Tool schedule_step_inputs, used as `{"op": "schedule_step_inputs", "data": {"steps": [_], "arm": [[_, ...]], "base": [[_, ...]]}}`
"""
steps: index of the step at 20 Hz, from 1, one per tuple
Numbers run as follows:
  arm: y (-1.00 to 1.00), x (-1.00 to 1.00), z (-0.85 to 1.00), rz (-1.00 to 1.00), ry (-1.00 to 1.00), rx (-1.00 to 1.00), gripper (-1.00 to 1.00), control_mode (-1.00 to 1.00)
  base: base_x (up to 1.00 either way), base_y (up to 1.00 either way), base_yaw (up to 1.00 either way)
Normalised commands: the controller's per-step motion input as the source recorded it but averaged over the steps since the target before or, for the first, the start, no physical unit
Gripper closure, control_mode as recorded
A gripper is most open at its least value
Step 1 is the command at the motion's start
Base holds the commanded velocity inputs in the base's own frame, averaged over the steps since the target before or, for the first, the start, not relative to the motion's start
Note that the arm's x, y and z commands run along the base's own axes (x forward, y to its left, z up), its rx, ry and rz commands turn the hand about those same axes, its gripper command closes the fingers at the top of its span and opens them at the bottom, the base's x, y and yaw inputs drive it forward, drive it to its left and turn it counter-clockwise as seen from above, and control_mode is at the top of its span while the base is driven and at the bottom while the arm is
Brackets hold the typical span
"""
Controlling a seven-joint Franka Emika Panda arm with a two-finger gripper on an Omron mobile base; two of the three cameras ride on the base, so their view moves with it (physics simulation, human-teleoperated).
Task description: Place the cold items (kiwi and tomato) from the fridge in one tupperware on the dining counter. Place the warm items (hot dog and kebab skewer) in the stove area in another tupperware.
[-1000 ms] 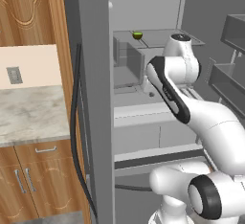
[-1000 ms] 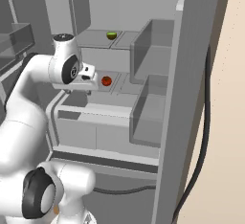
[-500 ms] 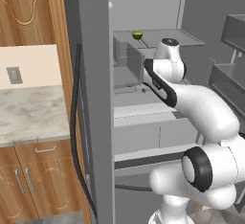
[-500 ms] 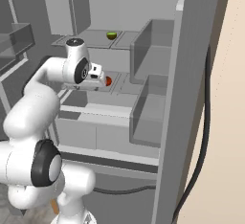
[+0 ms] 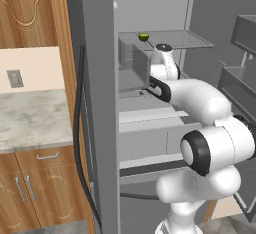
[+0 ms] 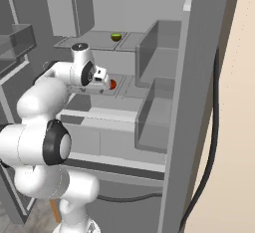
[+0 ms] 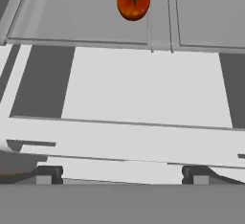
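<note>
Inside the open fridge (image 6: 164,72), mid shelf, sits the tomato (image 7: 133,1): red, green stem cap up, resting on the grey glass shelf (image 7: 86,17) near its middle seam. Seen from the right base view, the tomato (image 6: 113,84) peeks out just past the gripper (image 6: 103,79), close beside it but not touching. One shelf up from the tomato, farther back, lies the kiwi (image 6: 116,37), a small green-brown lump alone on the upper shelf (image 6: 84,43); left base view has the kiwi (image 5: 144,37) at the same spot, above the arm's wrist.

Gripper (image 7: 122,179) w/ jaws spread wide apart, nothing between them (fingertips are the two dark stubs low in the hand view). Tomato lies ahead of them, well apart.

Below the tomato's shelf: pale drawer fronts (image 6: 94,127), closed, contents not visible. Right of the tomato, grey door-side bins (image 6: 159,48) stand one above another; can't tell what's in them.

Left of the fridge: marble counter (image 5: 30,123) over wood cabinets (image 5: 35,188).
</note>
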Motion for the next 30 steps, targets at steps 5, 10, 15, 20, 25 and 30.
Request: {"op": "schedule_step_inputs", "data": {"steps": [5, 10, 15, 20, 25, 30], "arm": [[-0.02, 0.43, -0.08, -0.03, 0.0, 0.0, -1.0, -1.0], [-0.09, 0.38, -0.1, 0.0, 0.02, 0.0, -1.0, -1.0], [-0.03, 0.4, -0.16, 0.0, 0.01, 0.0, -1.0, -1.0], [0.0, 0.4, -0.19, 0.0, 0.0, 0.0, -1.0, -1.0], [0.0, 0.37, -0.22, 0.0, 0.0, 0.0, -1.0, -1.0], [0.0, 0.4, -0.19, 0.0, 0.0, 0.0, -1.0, -1.0]], "base": [[0.0, 0.0, 0.0], [0.0, 0.0, 0.0], [0.0, 0.0, 0.0], [0.0, 0.0, 0.0], [0.0, 0.0, 0.0], [0.0, 0.0, 0.0]]}}
